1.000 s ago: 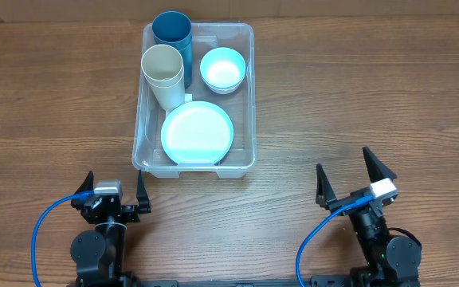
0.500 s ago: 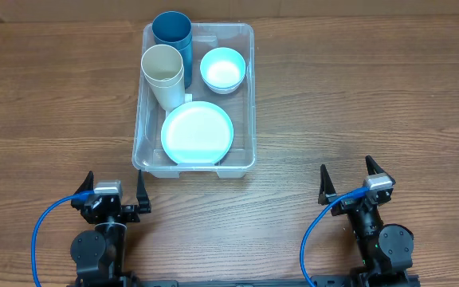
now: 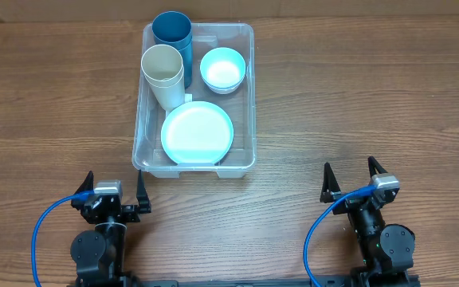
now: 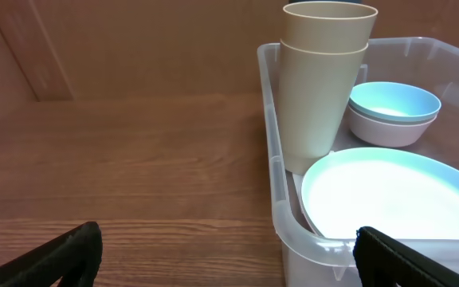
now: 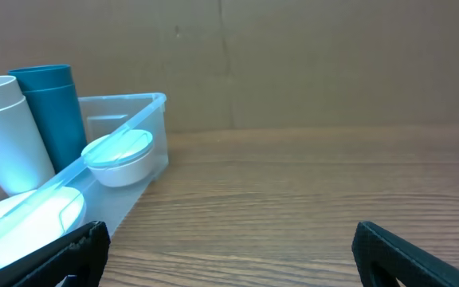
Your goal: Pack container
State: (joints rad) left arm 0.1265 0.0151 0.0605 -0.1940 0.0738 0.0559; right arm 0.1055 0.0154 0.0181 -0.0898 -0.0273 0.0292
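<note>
Container (image 3: 228, 36) set at middle-far of table (image 3: 373, 96), long axis running near-to-far. Packed inside: blue cup (image 3: 171, 30) far-left, beige cup (image 3: 162, 65) just nearer, bowl (image 3: 221, 68) far-right, plate (image 3: 198, 131) at near end. Left gripper (image 3: 114, 185) and right gripper (image 3: 349, 171) parked at near edge, jaws spread apart, nothing held. Container lies far-right of left gripper and far-left of right gripper. Left arm judged nearer.

Over the last 1 second the right gripper (image 3: 349, 171) has swung out of its tilt and now sits squarer, its 2 fingers (image 3: 326, 182) nearly level with each other. It has drawn slightly back over its own base. The fingers are still fully apart.
</note>
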